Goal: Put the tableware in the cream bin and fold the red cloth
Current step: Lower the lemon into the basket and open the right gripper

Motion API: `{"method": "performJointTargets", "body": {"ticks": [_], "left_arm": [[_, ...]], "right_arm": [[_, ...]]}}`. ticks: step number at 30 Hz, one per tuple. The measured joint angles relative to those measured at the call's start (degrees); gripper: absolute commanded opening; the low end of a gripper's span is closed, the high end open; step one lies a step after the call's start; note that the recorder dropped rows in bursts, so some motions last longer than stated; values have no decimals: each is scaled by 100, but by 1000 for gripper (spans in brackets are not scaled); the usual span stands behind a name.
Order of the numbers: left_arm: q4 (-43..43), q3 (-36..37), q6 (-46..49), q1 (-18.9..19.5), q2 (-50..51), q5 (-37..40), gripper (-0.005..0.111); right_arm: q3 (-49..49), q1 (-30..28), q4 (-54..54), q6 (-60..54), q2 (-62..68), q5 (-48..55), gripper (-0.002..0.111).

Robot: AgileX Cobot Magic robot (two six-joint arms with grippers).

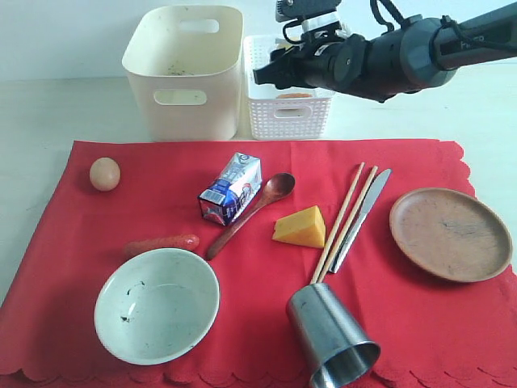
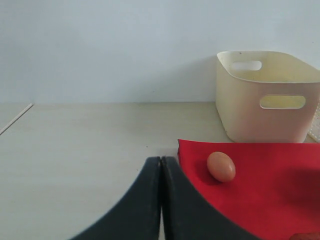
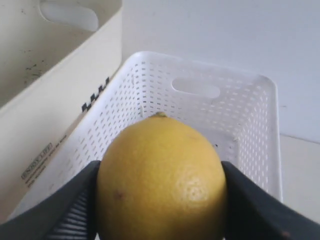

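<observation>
The red cloth (image 1: 258, 267) lies flat and carries a pale green bowl (image 1: 156, 305), a steel cup (image 1: 331, 335) on its side, a wooden spoon (image 1: 252, 212), chopsticks (image 1: 343, 220), a knife (image 1: 361, 217) and a wooden plate (image 1: 450, 234). Behind it stands the cream bin (image 1: 184, 71), with no tableware visible inside. My right gripper (image 3: 161, 200) hangs above the white perforated basket (image 3: 240, 125), shut on a lemon (image 3: 161, 180). My left gripper (image 2: 161, 162) is shut on nothing, over the table beside the cloth's corner (image 2: 250, 190); it does not show in the exterior view.
On the cloth also lie an egg (image 1: 104, 174), a sausage (image 1: 161, 243), a milk carton (image 1: 231, 188) and a cheese wedge (image 1: 301, 227). The white basket (image 1: 288, 99) stands right of the cream bin, with something orange inside. The right arm (image 1: 404, 52) reaches in from the upper right.
</observation>
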Motion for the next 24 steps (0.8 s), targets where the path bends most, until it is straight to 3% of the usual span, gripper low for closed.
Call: {"method": "performJointTargets", "body": {"ticks": [3,8,11,16,24], "left_arm": [[0,0,0,0,0,0,2],[0,0,0,0,0,0,2],[0,0,0,0,0,0,2],[0,0,0,0,0,0,2],[0,0,0,0,0,0,2]], "right_arm": [[0,-10,120,0,30,-30,18],[-21,-10,156,0,75,-43,50],[-34,-10,167,0,98,-53,62],[-47,-10,179,0,98,-71,71],[-47,-10,179,0,98,-84,72]]}}
